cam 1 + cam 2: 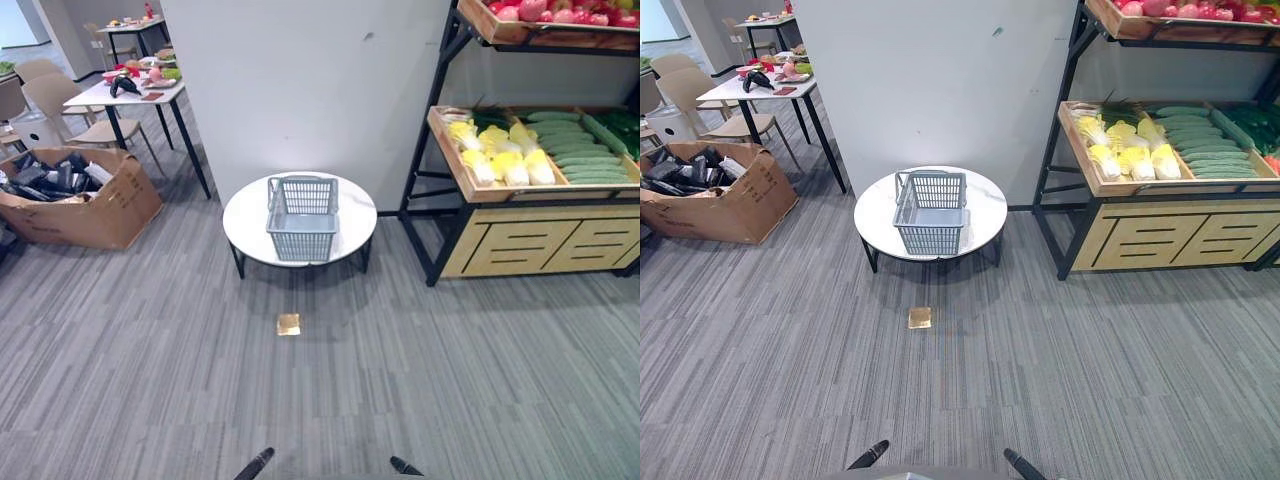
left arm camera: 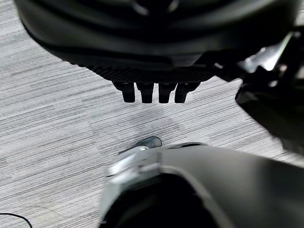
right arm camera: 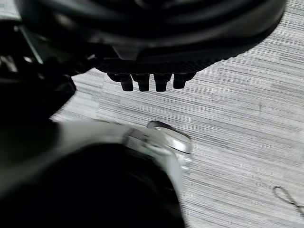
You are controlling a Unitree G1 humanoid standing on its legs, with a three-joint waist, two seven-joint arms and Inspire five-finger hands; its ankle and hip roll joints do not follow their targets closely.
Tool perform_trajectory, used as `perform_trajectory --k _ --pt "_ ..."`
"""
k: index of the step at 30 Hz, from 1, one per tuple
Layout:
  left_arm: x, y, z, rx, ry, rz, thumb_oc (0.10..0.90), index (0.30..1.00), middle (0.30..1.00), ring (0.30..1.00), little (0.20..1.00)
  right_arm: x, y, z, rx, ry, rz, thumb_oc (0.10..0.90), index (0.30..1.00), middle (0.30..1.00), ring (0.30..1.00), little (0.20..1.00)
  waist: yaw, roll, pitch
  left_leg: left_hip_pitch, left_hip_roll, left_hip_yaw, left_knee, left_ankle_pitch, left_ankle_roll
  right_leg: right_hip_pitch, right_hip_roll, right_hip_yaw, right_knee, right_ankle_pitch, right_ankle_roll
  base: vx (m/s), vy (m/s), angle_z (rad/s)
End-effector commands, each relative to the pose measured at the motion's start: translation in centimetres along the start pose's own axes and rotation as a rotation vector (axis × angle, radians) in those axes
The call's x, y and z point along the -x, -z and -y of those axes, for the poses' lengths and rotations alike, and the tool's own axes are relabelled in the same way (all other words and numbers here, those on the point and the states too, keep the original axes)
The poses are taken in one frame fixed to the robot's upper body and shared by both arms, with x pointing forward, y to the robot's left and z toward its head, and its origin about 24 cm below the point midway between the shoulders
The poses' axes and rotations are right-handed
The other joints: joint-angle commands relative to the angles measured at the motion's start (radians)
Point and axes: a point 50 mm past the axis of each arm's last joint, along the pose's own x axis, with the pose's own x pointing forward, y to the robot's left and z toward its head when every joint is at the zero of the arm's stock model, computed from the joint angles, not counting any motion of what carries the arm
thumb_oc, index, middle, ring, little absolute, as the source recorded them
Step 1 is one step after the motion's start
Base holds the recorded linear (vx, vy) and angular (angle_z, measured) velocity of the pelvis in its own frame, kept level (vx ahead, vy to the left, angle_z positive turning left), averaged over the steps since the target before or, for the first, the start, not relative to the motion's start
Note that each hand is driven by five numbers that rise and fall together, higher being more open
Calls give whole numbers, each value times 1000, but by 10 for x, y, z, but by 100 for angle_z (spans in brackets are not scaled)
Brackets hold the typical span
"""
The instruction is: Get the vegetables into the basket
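Your left hand (image 2: 153, 90) hung down over the grey carpet (image 1: 150, 380), its fingers straight in a row and holding nothing. Your right hand (image 3: 151, 81) hung the same way, fingers straight and apart from everything.

The vegetables (image 1: 540, 150) were far ahead of both hands, on the wooden shelf (image 1: 470, 190) at the right. They lay in a tray: yellow and white cabbages at the left end, long green cucumbers beside them toward the right. Red fruit (image 1: 560, 12) sat on the shelf above.

The basket (image 1: 302, 217) was grey, with open slotted walls and its handle standing up. It stood upright near the middle of the round white table (image 1: 245, 225), left of the shelf and well apart from your hands. A small tan square (image 1: 288, 324) lay on the carpet just before the table.
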Motion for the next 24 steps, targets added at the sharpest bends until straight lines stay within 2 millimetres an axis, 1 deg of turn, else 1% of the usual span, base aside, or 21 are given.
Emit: perform_trajectory --k 1,7,12,24 --pt "-4 -38 11 2 39 104 900 1000 1000 1000 1000 -2 -27 3 10 -12 67 900 1000 1000 1000 1000 -11 2 5 77 17 60 -34 -101 -67 79 -47 -66 -138 38 95 0 0 0" --pt "-4 -37 9 9 30 105 900 1000 1000 1000 1000 -2 -28 3 12 -15 68 900 1000 1000 1000 1000 -11 0 3 78 17 62 -34 -101 -67 79 -48 -63 -138 40 95 0 1 1" --pt "-4 -38 11 6 34 112 900 1000 1000 1000 1000 -2 -24 4 -21 -17 59 900 1000 1000 1000 1000 -9 -1 0 78 16 60 -34 -103 -66 80 -50 -64 -138 39 96 0 0 0" --pt "-4 -40 12 -15 33 116 900 1000 1000 1000 1000 -2 -24 5 -17 -12 57 900 1000 1000 1000 1000 -2 0 0 74 13 56 -34 -102 -66 78 -53 -71 -138 40 98 0 0 0"
